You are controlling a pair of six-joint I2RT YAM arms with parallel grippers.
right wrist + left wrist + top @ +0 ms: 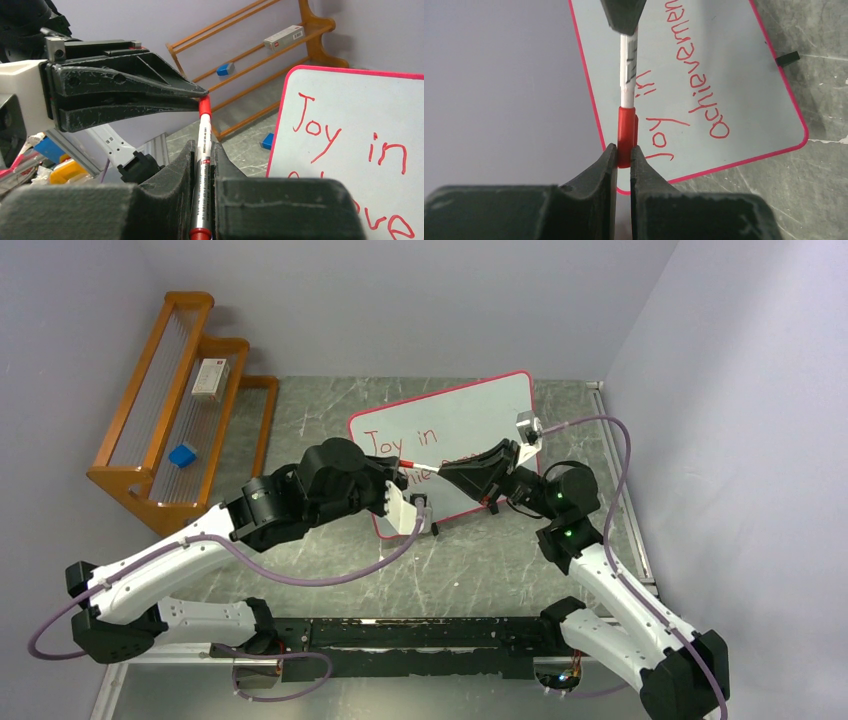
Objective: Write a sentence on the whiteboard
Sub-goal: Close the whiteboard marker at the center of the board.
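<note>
Left hand [624, 150] grips red cap [626, 130], right hand [202, 150] the marker [202, 175]; only left wrist reads "achievement" on whiteboard [744, 90].

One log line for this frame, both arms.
left gripper: shut on red cap | right gripper: shut on marker | whiteboard: red text written

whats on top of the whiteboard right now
Red handwriting on the whiteboard: "Joy in", then "achievemen", its end cut off in the left wrist view. From above, the marker, left gripper and right gripper cover most of that second line.
</note>
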